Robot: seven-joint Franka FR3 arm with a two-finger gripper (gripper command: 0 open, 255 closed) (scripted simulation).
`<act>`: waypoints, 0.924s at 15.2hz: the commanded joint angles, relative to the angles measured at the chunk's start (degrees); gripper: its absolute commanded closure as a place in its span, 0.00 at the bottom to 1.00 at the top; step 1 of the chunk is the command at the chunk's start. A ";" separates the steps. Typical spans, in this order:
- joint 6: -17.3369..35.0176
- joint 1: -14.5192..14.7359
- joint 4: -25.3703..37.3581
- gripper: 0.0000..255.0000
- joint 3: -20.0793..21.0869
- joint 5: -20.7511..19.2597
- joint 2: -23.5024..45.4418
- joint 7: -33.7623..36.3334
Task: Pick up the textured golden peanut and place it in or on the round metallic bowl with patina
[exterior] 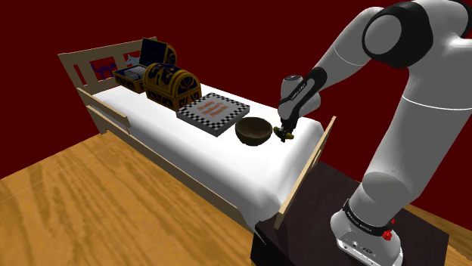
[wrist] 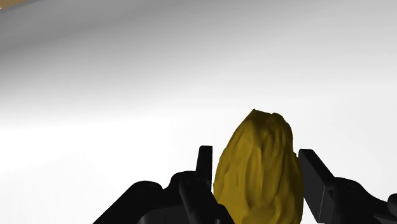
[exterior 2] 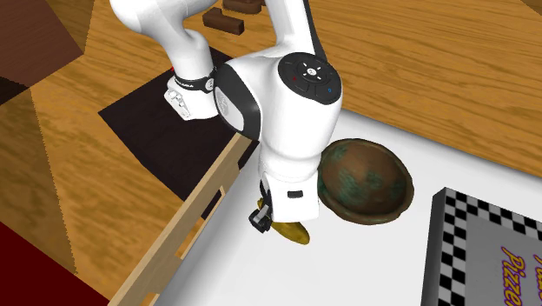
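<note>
1. The rough golden-yellow peanut (wrist: 257, 172) has a ridged, elongated shell. It lies on its side between the fingers of the black gripper (wrist: 256, 153), which clasp it on both sides, low over the white bed surface (exterior 2: 347, 261).
2. The round brown bowl with green patina (exterior 2: 365, 178) sits upright, open side up, on the same surface. It is just beside the peanut and apart from it.

Item count, white bed with pale wooden frame (exterior: 113, 113):
- one textured golden peanut (wrist: 257, 168)
- one round brown metallic bowl with green patina (exterior 2: 365, 180)
- one flat chequered pizza box (exterior: 214, 113)
- two ornate blue-and-gold chests (exterior: 172, 85) (exterior: 156, 54)
</note>
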 commanded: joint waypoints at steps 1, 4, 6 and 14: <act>0.01 0.00 0.01 1.00 0.00 0.00 0.00 0.00; 0.00 0.00 0.01 1.00 0.00 0.00 0.00 0.00; -1.61 0.10 0.06 1.00 -0.09 -0.27 -1.59 0.03; -8.23 0.34 0.83 1.00 -0.19 -1.08 -7.50 0.00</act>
